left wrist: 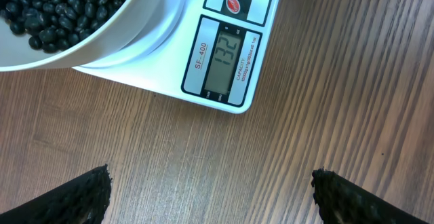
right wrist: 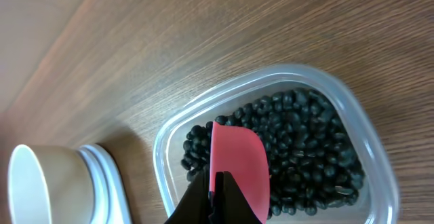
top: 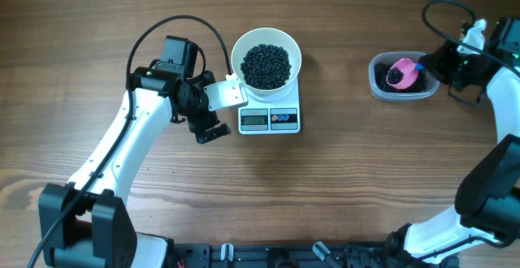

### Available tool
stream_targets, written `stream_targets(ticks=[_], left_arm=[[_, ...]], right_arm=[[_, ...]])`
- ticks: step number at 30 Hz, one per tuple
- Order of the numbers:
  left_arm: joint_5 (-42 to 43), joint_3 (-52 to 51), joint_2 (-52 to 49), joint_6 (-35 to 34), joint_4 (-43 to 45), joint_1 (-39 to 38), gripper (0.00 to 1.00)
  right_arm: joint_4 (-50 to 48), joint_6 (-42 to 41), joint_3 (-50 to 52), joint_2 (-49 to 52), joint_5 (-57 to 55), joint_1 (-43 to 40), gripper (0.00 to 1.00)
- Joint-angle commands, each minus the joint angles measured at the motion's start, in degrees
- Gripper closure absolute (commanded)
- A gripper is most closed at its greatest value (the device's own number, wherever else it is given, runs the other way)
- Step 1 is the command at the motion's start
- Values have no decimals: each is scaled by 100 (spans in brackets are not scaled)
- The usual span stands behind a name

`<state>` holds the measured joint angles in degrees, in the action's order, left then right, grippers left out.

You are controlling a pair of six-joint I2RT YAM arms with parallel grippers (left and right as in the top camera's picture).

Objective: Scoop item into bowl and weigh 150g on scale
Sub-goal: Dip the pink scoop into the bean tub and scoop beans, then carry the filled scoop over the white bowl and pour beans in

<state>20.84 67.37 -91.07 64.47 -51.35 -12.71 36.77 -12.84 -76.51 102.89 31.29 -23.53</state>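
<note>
Clamping the pink scoop (right wrist: 237,159) in the tub (right wrist: 271,76), the right gripper (right wrist: 215,184) is clenched; the left gripper (left wrist: 210,191) gapes beside the scale (left wrist: 224,61).

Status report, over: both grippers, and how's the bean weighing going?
Left gripper open, hovering beside scale. Right gripper shut on pink scoop in tub. Bowl of beans on scale, display reads 132, under target. Nothing between tub and bowl.
</note>
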Motion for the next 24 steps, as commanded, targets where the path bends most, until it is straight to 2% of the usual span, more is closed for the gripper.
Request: stream_targets(ticks=[1, 6, 14, 18, 24], left_arm=[[72, 50, 20, 111, -7, -31, 0], [72, 50, 20, 111, -7, -31, 0], [72, 50, 20, 111, -7, -31, 0], [72, 50, 20, 111, -7, -31, 0], [72, 50, 20, 111, -7, -31, 0]], right_arm=[[-11, 0, 24, 76, 791, -234, 96], [-7, 507, 24, 76, 1386, -389, 96], [-249, 492, 24, 76, 2691, -267, 96], [-750, -74, 24, 76, 2776, 129, 96], [-2710, -1165, 24, 76, 2769, 1394, 96]])
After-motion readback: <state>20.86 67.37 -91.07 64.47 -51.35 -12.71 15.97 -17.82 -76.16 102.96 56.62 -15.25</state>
